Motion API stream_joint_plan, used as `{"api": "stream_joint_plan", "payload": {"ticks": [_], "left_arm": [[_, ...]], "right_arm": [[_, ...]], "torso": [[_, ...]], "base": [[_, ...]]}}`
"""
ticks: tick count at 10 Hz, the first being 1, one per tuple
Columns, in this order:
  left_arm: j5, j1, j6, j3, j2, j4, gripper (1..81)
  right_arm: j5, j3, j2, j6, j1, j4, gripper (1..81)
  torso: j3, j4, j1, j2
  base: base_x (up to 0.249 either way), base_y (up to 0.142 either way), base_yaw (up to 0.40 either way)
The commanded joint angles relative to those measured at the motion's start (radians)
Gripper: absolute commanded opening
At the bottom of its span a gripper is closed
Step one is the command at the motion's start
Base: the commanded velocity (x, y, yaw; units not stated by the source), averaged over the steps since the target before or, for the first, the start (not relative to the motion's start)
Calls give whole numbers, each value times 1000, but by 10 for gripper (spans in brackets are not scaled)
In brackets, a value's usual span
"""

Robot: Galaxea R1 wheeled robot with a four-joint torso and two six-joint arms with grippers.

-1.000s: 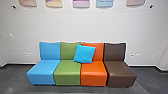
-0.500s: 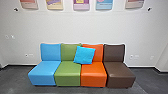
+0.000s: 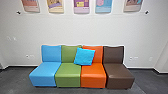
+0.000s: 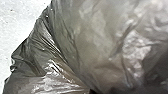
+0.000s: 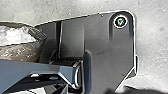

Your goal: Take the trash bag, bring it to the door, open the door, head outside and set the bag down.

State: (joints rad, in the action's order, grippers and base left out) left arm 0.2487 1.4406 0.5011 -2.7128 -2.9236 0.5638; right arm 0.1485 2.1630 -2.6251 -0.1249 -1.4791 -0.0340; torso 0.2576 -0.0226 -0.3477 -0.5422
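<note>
A greyish, semi-transparent plastic trash bag, wrinkled and shiny, lies very close to the camera in the left wrist view, its folds gathering into a dark spot. Part of the trash bag also appears in the right wrist view, beside the robot's dark base plate, with some white material showing on it. How the bag is held is hidden. In the head view I see no door.
A row of blue, green, orange and brown seats stands against a white wall. A bright blue cushion leans on the green and orange backs. Several posters hang above, and the floor is dark grey.
The head view has shifted: the camera has moved back a little from the seats, and more of the posters has come into it. The seats and cushion have stayed in place.
</note>
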Motion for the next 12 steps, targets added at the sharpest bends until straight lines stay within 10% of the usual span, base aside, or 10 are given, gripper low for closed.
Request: {"api": "stream_joint_plan", "payload": {"ticks": [1, 6, 12], "left_arm": [[61, -36, 19, -27, -7, 8, 10], [34, -29, 39, -67, -36, 7, 10], [34, -27, 40, -67, -40, 7, 10]], "right_arm": [[60, 52, -12, 1, 32, -7, 811], [60, 190, -117, 1, 16, -21, 811], [59, 271, -177, 1, 7, -38, 811]], "torso": [[0, 0, 63, 98], [0, 0, 182, 281], [-194, 0, 302, 468]], "base": [[0, 0, 0], [0, 0, 0], [0, 0, 0]]}}
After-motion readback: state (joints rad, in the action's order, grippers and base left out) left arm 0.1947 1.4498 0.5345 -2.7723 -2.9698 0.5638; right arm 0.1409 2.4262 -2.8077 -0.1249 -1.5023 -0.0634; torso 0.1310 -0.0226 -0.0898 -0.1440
